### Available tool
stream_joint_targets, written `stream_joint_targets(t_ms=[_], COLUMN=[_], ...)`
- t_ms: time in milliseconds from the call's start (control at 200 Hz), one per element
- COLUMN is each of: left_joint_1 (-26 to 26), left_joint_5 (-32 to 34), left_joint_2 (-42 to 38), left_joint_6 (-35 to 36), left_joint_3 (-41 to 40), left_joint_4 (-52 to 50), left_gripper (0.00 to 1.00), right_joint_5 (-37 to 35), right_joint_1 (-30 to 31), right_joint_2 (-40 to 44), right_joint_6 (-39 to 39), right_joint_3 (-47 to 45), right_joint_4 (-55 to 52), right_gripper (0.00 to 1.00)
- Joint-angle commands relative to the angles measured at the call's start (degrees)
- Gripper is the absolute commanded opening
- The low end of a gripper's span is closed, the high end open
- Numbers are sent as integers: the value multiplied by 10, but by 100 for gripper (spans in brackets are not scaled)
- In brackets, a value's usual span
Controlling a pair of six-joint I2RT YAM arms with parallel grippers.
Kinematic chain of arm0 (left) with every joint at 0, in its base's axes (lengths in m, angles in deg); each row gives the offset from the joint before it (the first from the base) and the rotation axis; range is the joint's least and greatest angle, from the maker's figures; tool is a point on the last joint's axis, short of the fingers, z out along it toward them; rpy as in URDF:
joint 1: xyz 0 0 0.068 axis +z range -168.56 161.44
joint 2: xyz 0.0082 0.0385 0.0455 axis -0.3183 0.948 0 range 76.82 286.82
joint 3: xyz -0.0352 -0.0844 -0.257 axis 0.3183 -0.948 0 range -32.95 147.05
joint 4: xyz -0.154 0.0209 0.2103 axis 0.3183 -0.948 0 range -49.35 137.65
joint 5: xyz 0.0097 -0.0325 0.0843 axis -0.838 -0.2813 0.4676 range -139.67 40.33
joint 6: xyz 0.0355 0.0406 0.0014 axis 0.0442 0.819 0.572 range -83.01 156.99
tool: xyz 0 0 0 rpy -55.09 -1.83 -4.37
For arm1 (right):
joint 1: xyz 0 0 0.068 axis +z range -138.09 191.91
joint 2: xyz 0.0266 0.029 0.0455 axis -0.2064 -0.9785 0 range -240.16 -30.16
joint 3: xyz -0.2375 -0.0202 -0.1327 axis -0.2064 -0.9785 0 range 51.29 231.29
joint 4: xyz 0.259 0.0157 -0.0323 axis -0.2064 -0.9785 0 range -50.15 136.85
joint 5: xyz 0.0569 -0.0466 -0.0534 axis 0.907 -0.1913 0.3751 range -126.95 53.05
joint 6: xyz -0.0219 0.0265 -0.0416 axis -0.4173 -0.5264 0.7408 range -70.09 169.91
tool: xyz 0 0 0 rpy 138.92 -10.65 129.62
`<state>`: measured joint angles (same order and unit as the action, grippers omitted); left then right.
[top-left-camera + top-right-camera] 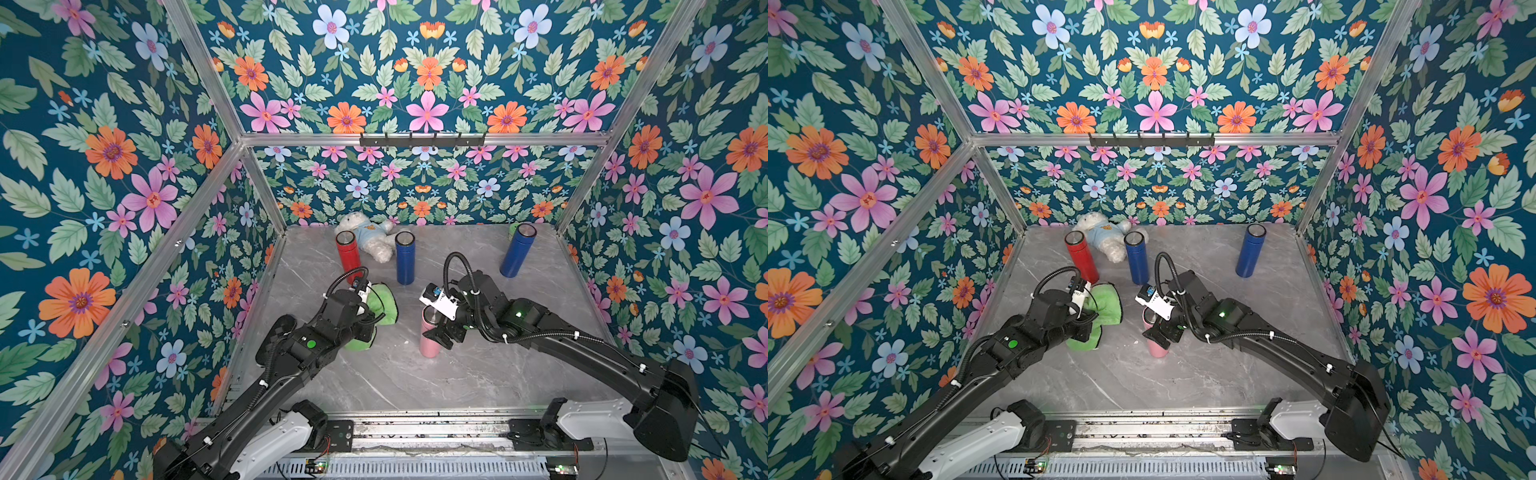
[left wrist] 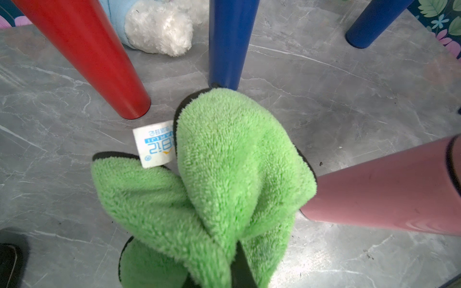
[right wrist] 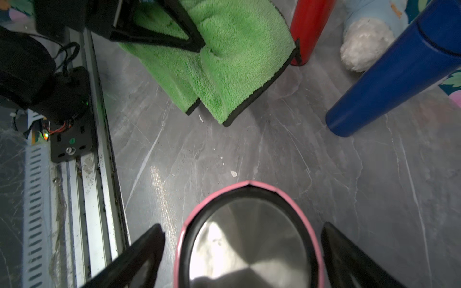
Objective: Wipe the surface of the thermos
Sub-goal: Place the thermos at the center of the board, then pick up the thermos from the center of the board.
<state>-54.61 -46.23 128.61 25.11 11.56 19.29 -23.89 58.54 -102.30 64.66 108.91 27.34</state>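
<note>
The pink thermos (image 1: 430,345) is standing upright near the middle of the surface (image 1: 457,374), in front of the other flasks. The right gripper (image 3: 242,228) is hanging over its steel lid with the jaws spread wide, one finger on either side. There is a gap on both sides, so it is holding nothing. The left gripper (image 3: 192,42) is pinched shut on a bunched green cloth (image 2: 224,174), which is drooping to the surface beside the red thermos (image 1: 348,257) and lying near the pink thermos but apart from it.

To my eye the right arm is getting ready to steady the thermos so the cloth can be worked against it. To do that well, I'd say the jaws want to drop a little further, so the pads meet the body just under the lid and not the rim. They should then close squarely, since a tall, narrow flask like this looks easy to tip.

The cloth is hanging in loose folds, so the broad fluffy face should be leading, not the black hem or the tag. The left arm ought to swing clear of the red thermos on its way across. Long strokes down the side look like the way to go.
</note>
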Motion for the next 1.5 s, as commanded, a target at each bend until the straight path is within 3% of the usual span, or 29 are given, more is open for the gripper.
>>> stream_joint_targets(t_ms=[0, 715, 920, 1070, 1265, 1385, 1495], left_joint_1=[1, 2, 2, 2, 1, -1, -6], left_joint_5=[2, 27, 29, 4, -76, -105, -129], left_joint_2=[2, 11, 16, 9, -12, -12, -4], left_joint_6=[7, 0, 1, -3, -14, -18, -21], left_joint_3=[6, 33, 46, 57, 88, 106, 112], left_joint_4=[0, -32, -36, -24, 1, 1, 0], left_gripper=[0, 0, 0, 0, 0, 0, 0], right_joint_5=[-26, -12, -5, 6, 13, 20, 25], right_joint_1=[0, -1, -1, -1, -2, -5, -6], right_joint_2=[31, 9, -5, -21, -60, -77, -87], right_joint_6=[-59, -112, -113, -113, -120, -130, -134], right_joint_3=[-63, -268, -294, -303, -315, -317, -316], right_joint_4=[166, 574, 638, 665, 730, 768, 793], right_gripper=[97, 96, 92, 87, 85, 67, 31])
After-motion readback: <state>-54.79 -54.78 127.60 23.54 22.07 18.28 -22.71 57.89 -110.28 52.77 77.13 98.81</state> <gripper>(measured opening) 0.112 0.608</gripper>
